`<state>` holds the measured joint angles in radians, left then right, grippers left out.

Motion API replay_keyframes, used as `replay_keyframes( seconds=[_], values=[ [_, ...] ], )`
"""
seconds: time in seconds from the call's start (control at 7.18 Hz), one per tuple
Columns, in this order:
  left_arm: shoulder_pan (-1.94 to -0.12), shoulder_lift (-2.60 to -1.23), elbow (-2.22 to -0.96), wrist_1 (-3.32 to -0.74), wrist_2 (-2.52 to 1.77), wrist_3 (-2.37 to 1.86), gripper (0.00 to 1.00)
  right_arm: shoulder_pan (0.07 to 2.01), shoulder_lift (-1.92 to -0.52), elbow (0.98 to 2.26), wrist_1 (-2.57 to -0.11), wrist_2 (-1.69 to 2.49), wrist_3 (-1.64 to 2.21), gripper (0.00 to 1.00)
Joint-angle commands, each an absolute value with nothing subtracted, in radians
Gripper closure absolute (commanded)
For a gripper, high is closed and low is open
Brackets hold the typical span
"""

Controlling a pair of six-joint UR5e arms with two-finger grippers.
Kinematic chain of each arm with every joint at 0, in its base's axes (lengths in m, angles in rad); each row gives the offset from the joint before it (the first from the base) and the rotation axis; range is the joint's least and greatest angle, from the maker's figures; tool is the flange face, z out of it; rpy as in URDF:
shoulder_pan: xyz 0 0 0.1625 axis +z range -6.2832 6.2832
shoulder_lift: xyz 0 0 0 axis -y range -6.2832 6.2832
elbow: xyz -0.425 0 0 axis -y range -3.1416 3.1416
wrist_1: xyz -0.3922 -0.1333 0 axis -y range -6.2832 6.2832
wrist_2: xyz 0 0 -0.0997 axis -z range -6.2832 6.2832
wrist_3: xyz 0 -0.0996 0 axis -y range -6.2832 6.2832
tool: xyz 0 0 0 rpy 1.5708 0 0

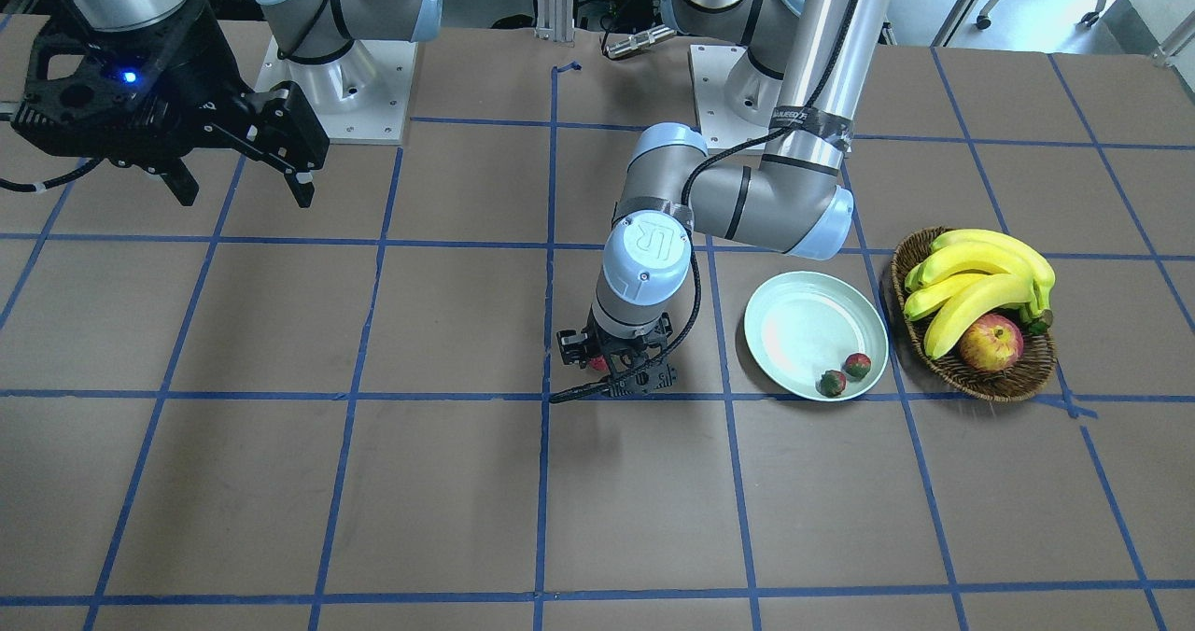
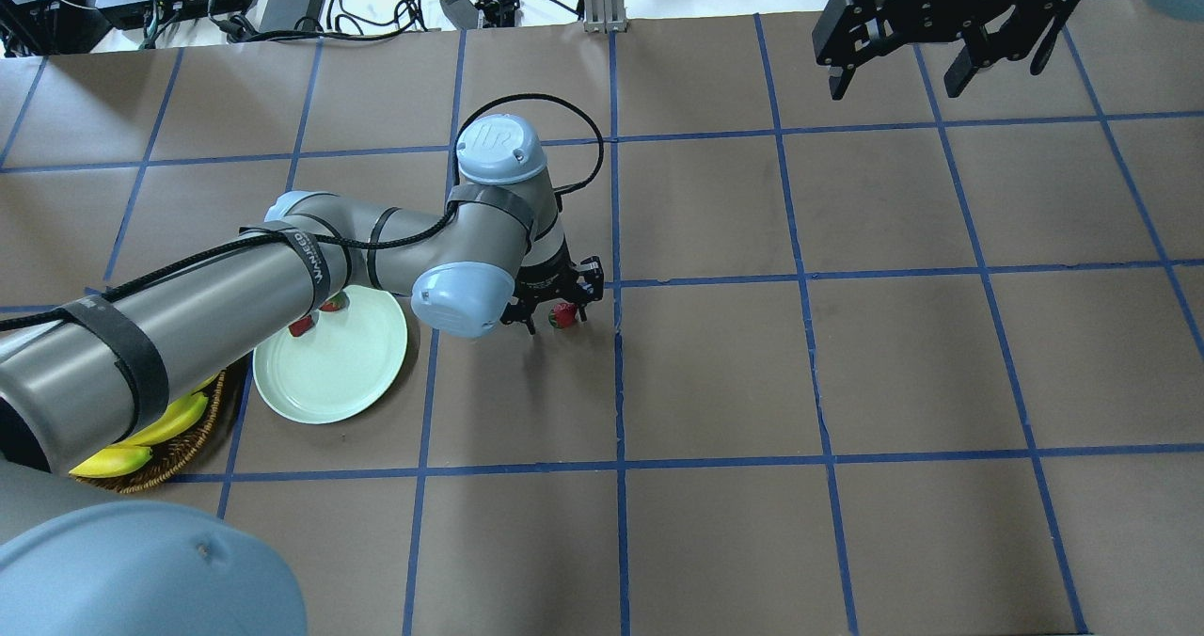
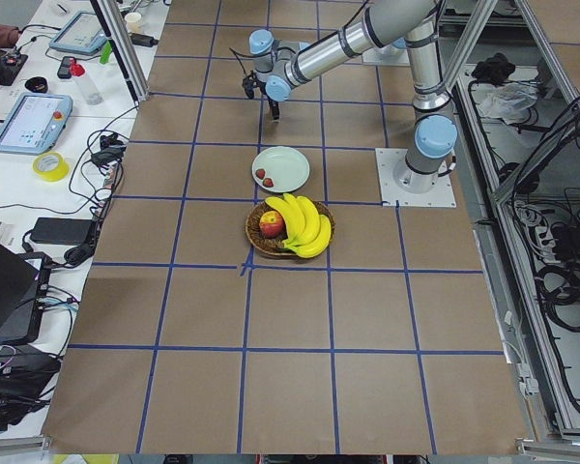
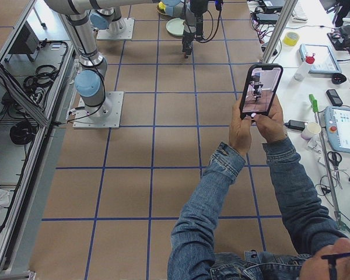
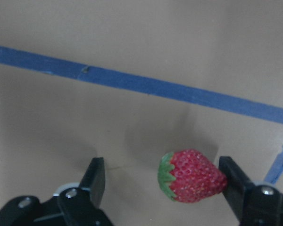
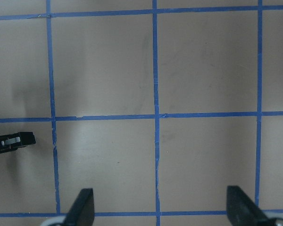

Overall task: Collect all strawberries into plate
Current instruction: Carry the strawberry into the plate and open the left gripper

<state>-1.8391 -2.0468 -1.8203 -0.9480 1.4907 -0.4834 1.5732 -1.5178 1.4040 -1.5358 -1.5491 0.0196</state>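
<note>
Slippage worries us: left pincer (image 5: 163,175) stands open around the strawberry (image 5: 191,176), off-centre toward one jaw; closing may squirt it out. Right pincer (image 6: 160,205) gapes too.

The table (image 1: 280,332) was brown, with blue tape lines (image 1: 551,482) making big squares. The plate (image 1: 803,323) was pale mint green. The strawberry (image 5: 191,176) was red with tiny dots and a green cap. The two other strawberries (image 1: 857,365) looked red and dark green. The bananas (image 1: 976,276) were yellow, the apple (image 1: 991,343) red and yellow, the woven basket (image 1: 1004,386) brown.
</note>
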Motion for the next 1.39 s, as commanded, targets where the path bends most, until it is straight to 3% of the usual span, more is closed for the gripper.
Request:
replay_keyframes(
  seconds=[0.0, 0.14, 0.42, 1.25],
  values=[
    [-1.839, -2.039, -1.825, -0.948, 1.497, -0.445, 0.55, 1.572, -1.517, 1.405, -1.540, -1.552, 0.014, 0.00],
    [-1.842, -2.028, -1.827, -0.950, 1.503, -0.440, 0.71, 1.572, -1.517, 1.405, -1.549, -1.552, 0.012, 0.00],
    [-1.841, -2.019, -1.825, -0.946, 1.502, -0.398, 0.87, 1.572, -1.519, 1.405, -1.562, -1.554, 0.011, 0.00],
    [-1.479, -1.884, -1.829, -1.072, 1.520, 0.073, 0.87, 1.574, -1.519, 1.405, -1.560, -1.552, 0.011, 0.00]
  ],
)
